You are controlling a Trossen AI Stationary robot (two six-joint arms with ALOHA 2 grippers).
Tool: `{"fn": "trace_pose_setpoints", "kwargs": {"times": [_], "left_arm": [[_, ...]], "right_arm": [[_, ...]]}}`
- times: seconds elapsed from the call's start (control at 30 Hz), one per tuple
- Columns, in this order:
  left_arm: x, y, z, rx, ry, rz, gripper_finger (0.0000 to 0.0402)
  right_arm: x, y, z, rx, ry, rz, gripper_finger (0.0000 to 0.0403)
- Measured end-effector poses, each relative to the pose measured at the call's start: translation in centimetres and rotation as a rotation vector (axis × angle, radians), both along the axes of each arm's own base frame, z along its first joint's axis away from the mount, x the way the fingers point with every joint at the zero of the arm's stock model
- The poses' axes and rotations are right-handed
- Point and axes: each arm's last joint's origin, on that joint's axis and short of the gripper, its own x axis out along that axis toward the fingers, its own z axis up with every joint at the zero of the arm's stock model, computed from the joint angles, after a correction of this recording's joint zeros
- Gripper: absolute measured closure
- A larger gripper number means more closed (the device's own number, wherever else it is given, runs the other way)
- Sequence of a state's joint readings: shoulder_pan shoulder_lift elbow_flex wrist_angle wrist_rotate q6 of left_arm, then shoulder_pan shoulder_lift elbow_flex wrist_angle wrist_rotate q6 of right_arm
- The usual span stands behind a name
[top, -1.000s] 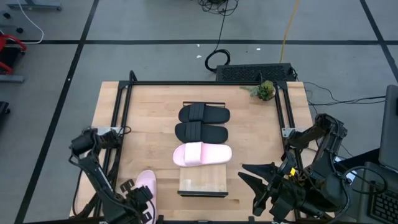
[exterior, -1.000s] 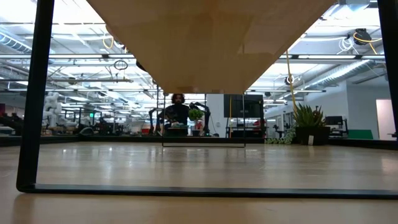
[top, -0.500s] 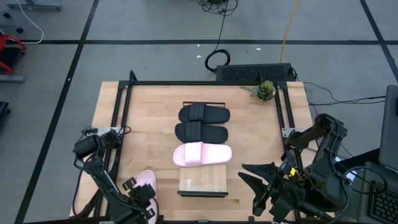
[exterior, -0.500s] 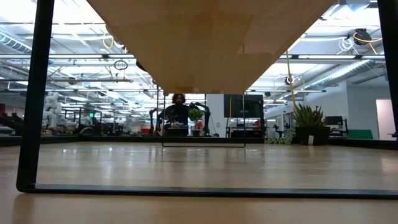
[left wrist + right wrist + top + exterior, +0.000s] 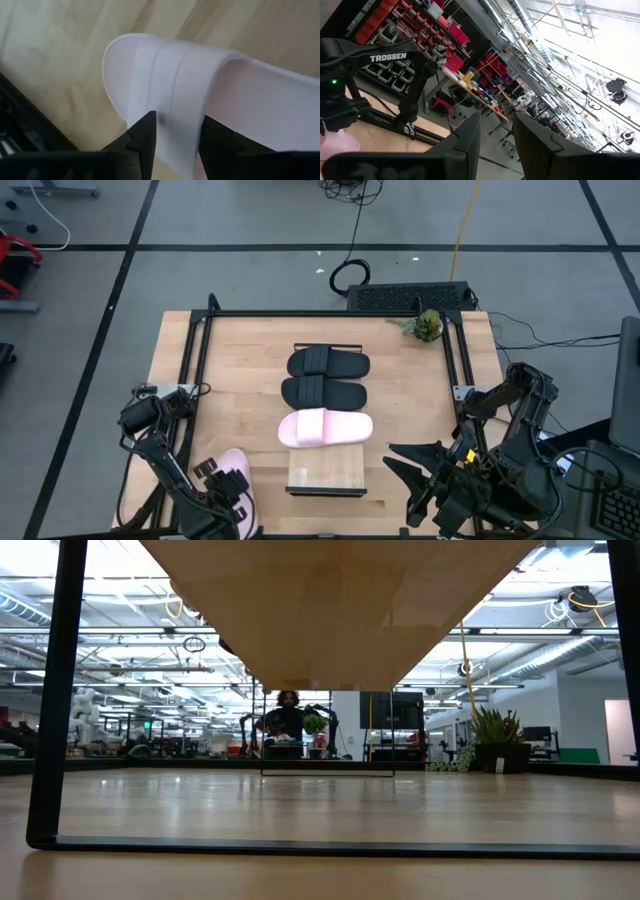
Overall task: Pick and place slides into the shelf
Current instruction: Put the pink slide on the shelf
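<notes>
At the table's near left corner, the left gripper (image 5: 222, 488) sits low over a pale pink slide (image 5: 236, 480); in the left wrist view its two dark fingers (image 5: 144, 137) straddle the wide strap of that slide (image 5: 200, 95), closed in on it from either side; whether the sandal is lifted clear of the wood or rests on it is hard to tell from these angles.

Toward the middle, the shelf (image 5: 327, 473) lies as a narrow pale board running from the far side to the near side; on it sit two matte black slides (image 5: 328, 363) (image 5: 324, 392) side by side, touching, with the second pink slide (image 5: 324, 427) just beside them on the near side; the board's near end is bare.

Further right, the right gripper (image 5: 407, 465) hangs above the table's near right part, well apart from the shelf; its fingers (image 5: 470, 142) stand partly apart with nothing between them, pointing across at the left arm's Trossen-marked link (image 5: 387, 57).

Underneath all this is the light wooden tabletop (image 5: 240, 370) edged by a black metal frame (image 5: 330, 313), with a small green plant (image 5: 428, 326) at the far right corner; the low view looks under the shelf board (image 5: 330, 610) into a large workshop hall, where a person (image 5: 286, 718) sits far off behind the table.
</notes>
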State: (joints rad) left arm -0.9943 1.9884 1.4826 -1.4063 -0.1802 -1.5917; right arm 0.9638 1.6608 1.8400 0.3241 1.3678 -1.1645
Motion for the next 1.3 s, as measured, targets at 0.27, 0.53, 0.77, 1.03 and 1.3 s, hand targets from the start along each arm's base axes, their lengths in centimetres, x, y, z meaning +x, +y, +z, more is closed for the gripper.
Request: {"fn": "trace_pose_setpoints", "kwargs": {"times": [0.27,0.53,0.77,1.03,1.3], "left_arm": [[0.0,0.1,0.0,0.020,0.002,-0.003,0.0271],[0.1,0.6,-1.3,0.010,-0.015,0.040,0.0366],[0.2,0.9,-1.8,0.004,-0.028,0.081,0.0396],[0.1,1.0,-0.3,0.065,0.010,0.101,0.0399],[-0.4,1.9,2.1,0.101,-0.014,0.134,0.0401]], "right_arm": [[0.0,0.0,0.0,0.000,0.000,0.000,0.0296],[0.0,0.0,0.0,0.000,0.000,0.000,0.0296],[0.0,0.0,0.0,0.000,0.000,-0.001,0.0296],[0.0,0.0,0.0,0.001,0.000,-0.001,0.0296],[0.0,0.0,0.0,0.001,0.000,-0.001,0.0296]]}}
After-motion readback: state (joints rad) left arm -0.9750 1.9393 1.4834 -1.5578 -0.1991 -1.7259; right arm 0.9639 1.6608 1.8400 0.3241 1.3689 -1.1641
